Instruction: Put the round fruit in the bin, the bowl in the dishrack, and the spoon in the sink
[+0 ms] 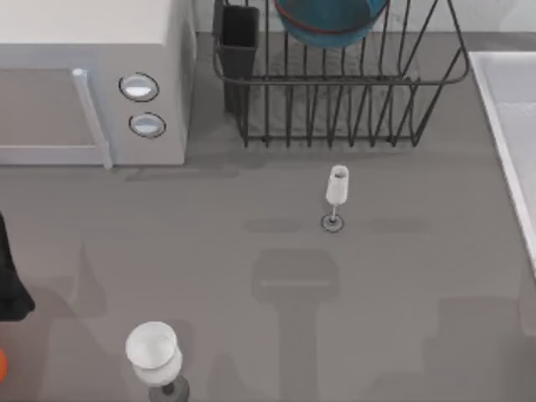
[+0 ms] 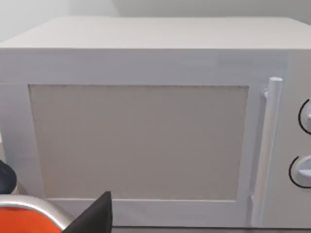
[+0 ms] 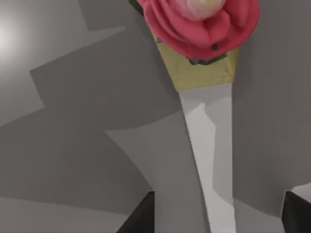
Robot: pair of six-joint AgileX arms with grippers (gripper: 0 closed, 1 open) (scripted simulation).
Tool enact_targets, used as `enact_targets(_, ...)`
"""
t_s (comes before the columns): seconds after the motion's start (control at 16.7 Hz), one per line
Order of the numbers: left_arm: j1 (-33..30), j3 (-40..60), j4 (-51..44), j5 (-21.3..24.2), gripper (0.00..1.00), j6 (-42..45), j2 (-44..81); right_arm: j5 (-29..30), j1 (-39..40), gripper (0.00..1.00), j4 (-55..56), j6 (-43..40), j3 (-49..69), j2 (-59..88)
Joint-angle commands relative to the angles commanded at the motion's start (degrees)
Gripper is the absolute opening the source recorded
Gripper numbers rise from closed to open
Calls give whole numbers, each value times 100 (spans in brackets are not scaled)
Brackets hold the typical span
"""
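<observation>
The blue bowl (image 1: pixel 331 21) with its reddish rim sits inside the dark wire dishrack (image 1: pixel 335 100) at the back, next to the rack's black utensil cup (image 1: pixel 239 42). The pale sink (image 1: pixel 512 117) runs along the right edge. In the right wrist view my right gripper (image 3: pixel 218 216) is open, its dark fingertips (image 3: pixel 141 216) wide apart on either side of a flat white handle (image 3: pixel 209 145) lying on the grey table. That handle ends in a yellow collar and a pink rose-shaped head and seems to be the spoon. The round fruit and the bin are out of view. My left arm (image 1: pixel 10 285) is at the left edge.
A white microwave (image 1: pixel 92 84) with two knobs fills the back left and faces the left wrist camera (image 2: pixel 146 141). Two white stemmed glasses stand on the table, one mid-table (image 1: pixel 336 188) and one near the front left (image 1: pixel 153 352). A small orange object (image 2: pixel 24 223) lies close by the left gripper.
</observation>
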Motion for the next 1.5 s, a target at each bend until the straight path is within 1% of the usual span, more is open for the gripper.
enact_targets(0.06,0,0,0,0,100,0,0,0,0,0,0,0,0,0)
enact_targets(0.48,0,0,0,0,100,0,0,0,0,0,0,0,0,0)
enact_targets(0.54,0,0,0,0,100,0,0,39,2,0,-624,231,217,-405)
enact_targets(0.66,0,0,0,0,100,0,0,33,-7,0,-712,268,282,-489)
enact_targets(0.78,0,0,0,0,100,0,0,19,-18,0,-1034,350,552,-804)
enact_targets(0.96,0,0,0,0,100,0,0,-31,74,0,-1960,391,1340,-1343)
enact_targets(1.14,0,0,0,0,100,0,0,-41,116,0,-2869,275,1915,-1464)
enact_targets(1.32,0,0,0,0,100,0,0,8,26,0,-3246,198,1957,-1433)
enact_targets(1.5,0,0,0,0,100,0,0,41,-23,0,-3229,190,1828,-1398)
